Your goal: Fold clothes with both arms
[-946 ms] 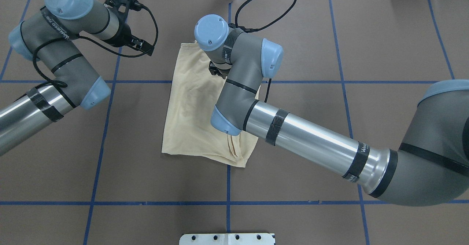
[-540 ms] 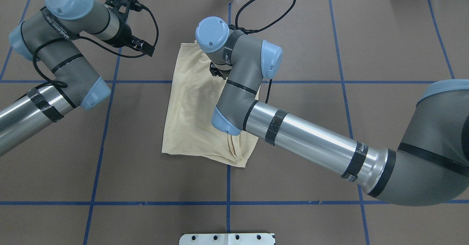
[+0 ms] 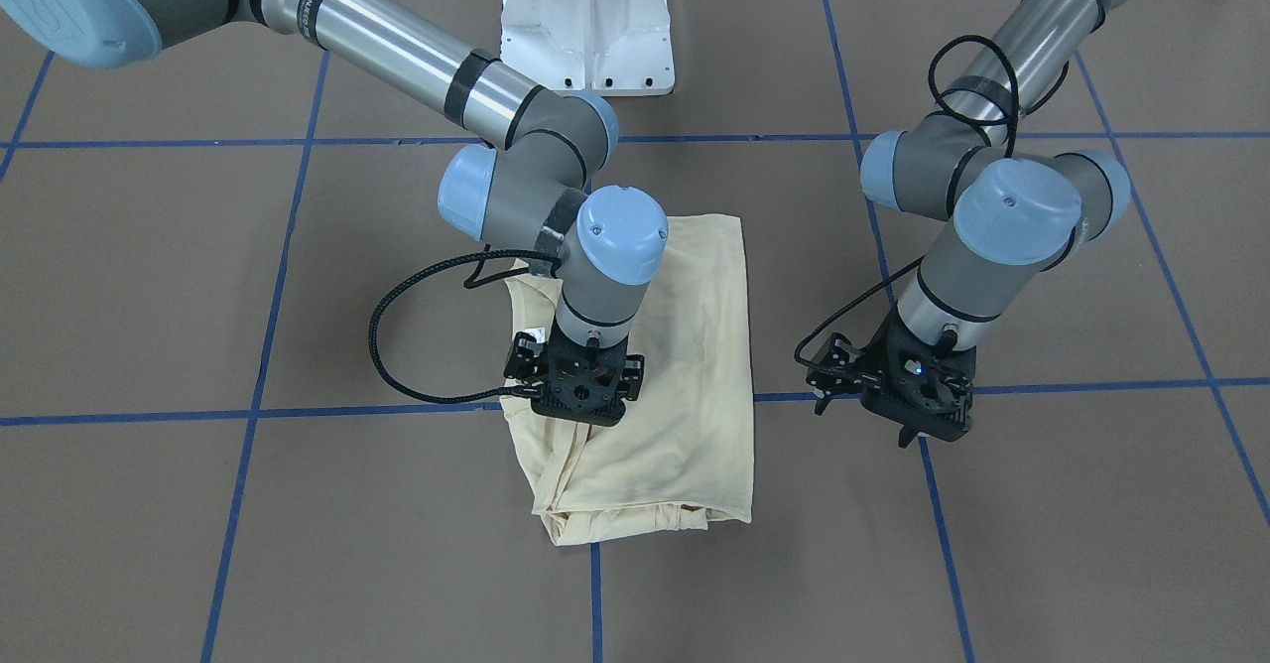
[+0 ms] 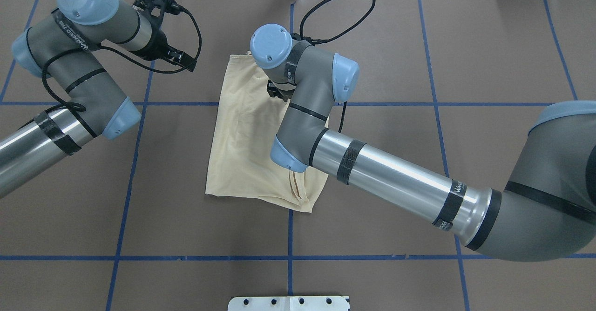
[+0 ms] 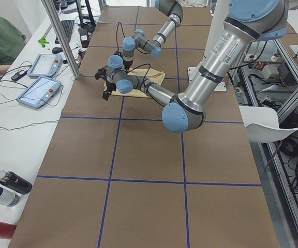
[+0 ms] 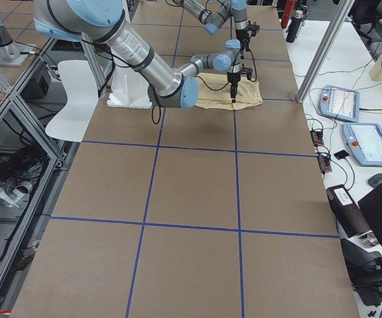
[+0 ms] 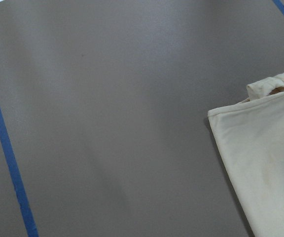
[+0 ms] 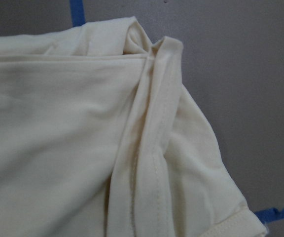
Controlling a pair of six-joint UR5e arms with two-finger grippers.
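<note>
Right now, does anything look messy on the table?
Yes. The folded T-shirt lies crooked to the blue tape lines, and a twisted hem strip bunches up at one corner instead of lying flat.

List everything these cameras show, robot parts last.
Table: one, brown, with blue tape lines.
T-shirt: one, cream-yellow, folded, mid-table.
Pedestal base: one, white, at the table's robot-side edge.
Control tablets: two, grey-white, on the side bench.
Bottles: two, black, same bench.
Chair: one, white, beside the table.
Person: one, green top, at the bench.
Left gripper: one, black, over bare table beside the T-shirt.
Right gripper: one, black, down on the T-shirt.
Arms: two, grey-silver with blue caps.
</note>
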